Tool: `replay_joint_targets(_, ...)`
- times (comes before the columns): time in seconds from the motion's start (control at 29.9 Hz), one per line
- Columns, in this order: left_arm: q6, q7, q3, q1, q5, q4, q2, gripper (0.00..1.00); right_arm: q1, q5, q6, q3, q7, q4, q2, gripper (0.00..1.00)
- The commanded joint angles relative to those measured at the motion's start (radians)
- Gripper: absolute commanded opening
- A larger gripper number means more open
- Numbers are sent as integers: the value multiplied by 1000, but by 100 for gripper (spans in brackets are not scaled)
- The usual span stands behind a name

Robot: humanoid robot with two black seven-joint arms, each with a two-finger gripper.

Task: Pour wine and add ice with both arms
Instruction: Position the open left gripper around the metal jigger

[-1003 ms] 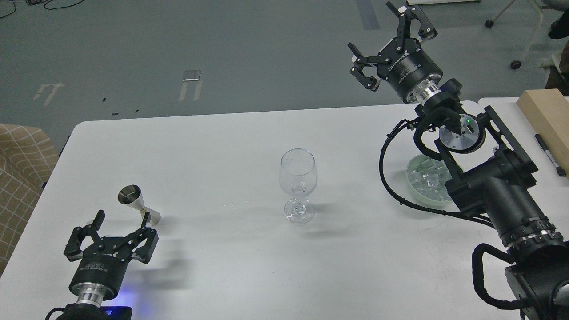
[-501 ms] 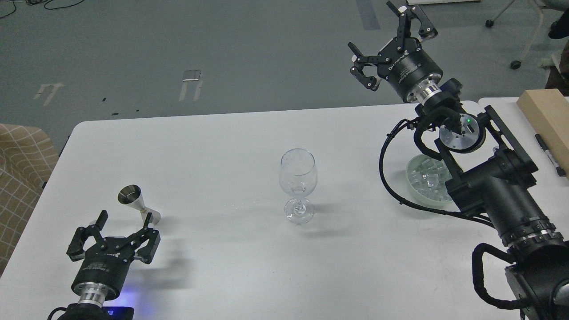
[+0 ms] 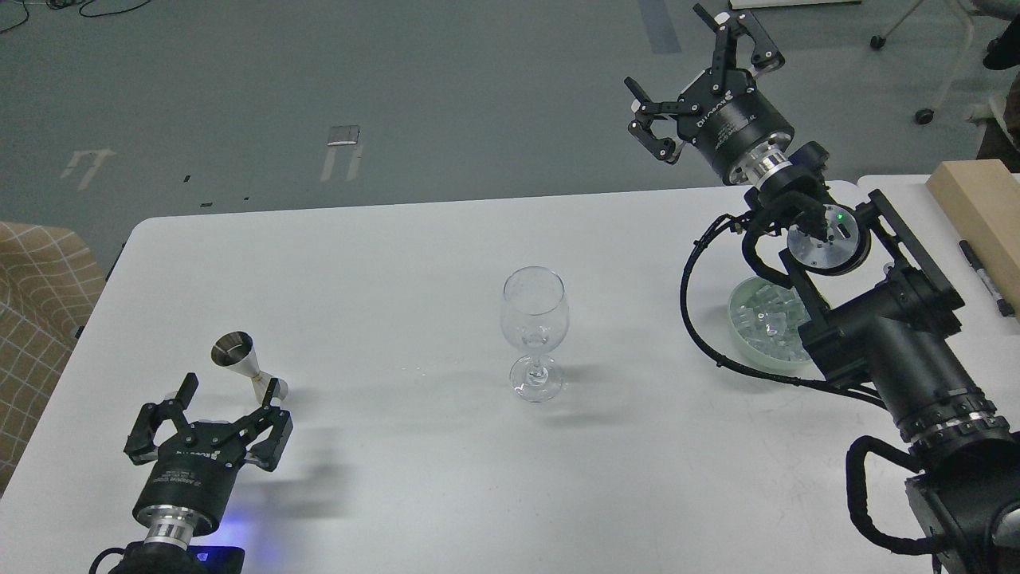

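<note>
A clear stemmed wine glass [image 3: 535, 332] stands upright and empty at the middle of the white table [image 3: 414, 263]. A steel jigger [image 3: 243, 363] stands at the front left. My left gripper [image 3: 209, 414] is open and empty, just in front of the jigger and apart from it. A shallow glass dish [image 3: 749, 335] of clear ice cubes [image 3: 766, 319] sits at the right, partly hidden by my right arm. My right gripper [image 3: 695, 76] is open and empty, raised high beyond the table's far right edge.
A wooden block [image 3: 976, 207] and a black marker [image 3: 986, 279] lie at the far right. A checked chair [image 3: 40, 319] stands off the table's left edge. Grey floor lies beyond the far edge.
My left gripper has barely moved. The right arm, glass and jigger have not moved.
</note>
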Motion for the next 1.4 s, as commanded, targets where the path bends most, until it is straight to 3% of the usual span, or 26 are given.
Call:
replay_joint_targets(0.0, -23, -1, 0, -9, 0, 34, 0, 98, 0, 0, 0, 0, 0, 0, 0, 100)
replay_joint_targets(1.37, 51, 7, 0, -67, -83, 77, 0, 96, 1, 0, -14, -2, -2, 0, 0, 100)
